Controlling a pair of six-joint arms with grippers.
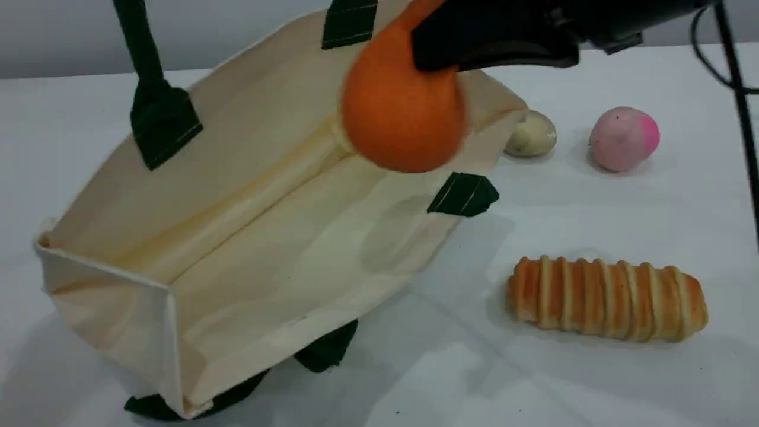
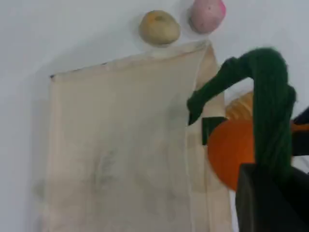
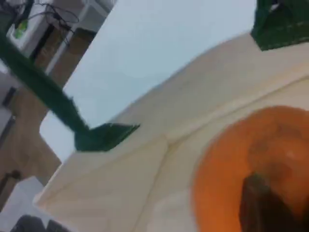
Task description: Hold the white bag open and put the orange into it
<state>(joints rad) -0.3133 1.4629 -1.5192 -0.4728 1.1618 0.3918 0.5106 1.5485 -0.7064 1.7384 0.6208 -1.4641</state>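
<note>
The white bag [image 1: 267, 237] lies on the table with its mouth gaping toward the camera. One green handle [image 1: 142, 53] runs up out of the top edge. In the left wrist view this handle [image 2: 270, 96] drops into my left gripper [image 2: 270, 193], which is shut on it beside the bag [image 2: 120, 145]. The orange [image 1: 400, 112] hangs over the bag's far rim, pinched at its neck by my right gripper [image 1: 430, 44]. Up close, the right wrist view has the orange [image 3: 231, 164] behind the right gripper [image 3: 263, 203], with the bag's wall [image 3: 193, 121] beyond.
A ridged bread roll [image 1: 605, 299] lies at the front right. A pink round fruit [image 1: 622, 137] and a beige round item [image 1: 532, 135] sit right of the bag. A black cable [image 1: 741, 89] hangs along the right edge.
</note>
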